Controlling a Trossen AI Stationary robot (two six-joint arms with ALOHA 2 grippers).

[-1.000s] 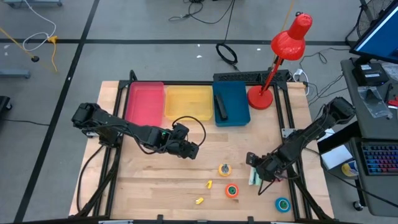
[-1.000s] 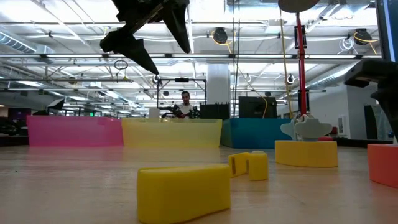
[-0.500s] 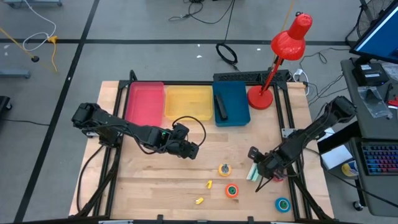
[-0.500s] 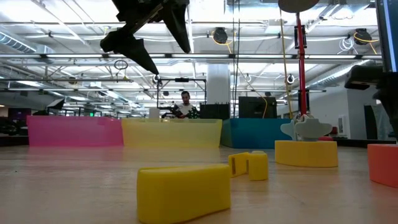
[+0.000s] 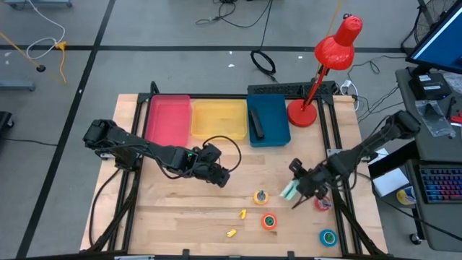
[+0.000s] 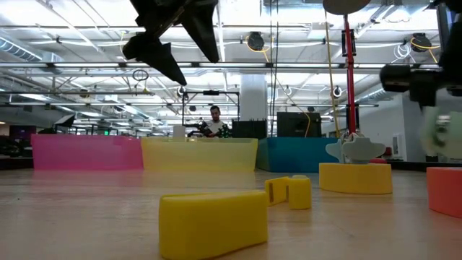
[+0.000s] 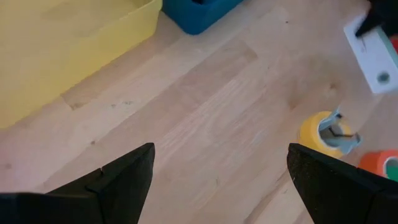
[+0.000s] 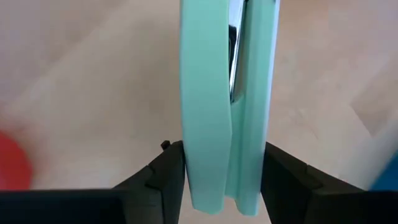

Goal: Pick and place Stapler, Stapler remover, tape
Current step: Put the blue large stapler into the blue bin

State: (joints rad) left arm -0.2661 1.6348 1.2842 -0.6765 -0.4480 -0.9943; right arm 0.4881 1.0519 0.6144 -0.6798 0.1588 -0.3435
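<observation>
1. The right gripper (image 5: 303, 189) held a mint-green plastic stapler (image 8: 227, 106) clamped between its 2 dark fingers (image 8: 163, 171), lifted above the wooden table (image 5: 180, 209) near its right side.
2. The left gripper (image 5: 216, 173) hung over the table's middle, fingers spread wide and holding nothing.
3. 4 tape rolls lay on the table: a yellow ring (image 5: 260, 196), an orange ring (image 5: 269, 222), a red ring (image 5: 322, 204) and a blue-teal ring (image 5: 328, 237).
4. 2 small yellow staple removers (image 5: 231, 233) lay near the front edge.
5. A dark stapler (image 5: 256, 124) already lay in the blue bin (image 5: 276, 115).
6. Risk, as I judged it: the grip sat near 1 end of the stapler, so a fast swing toward the bins could twist it loose.
</observation>
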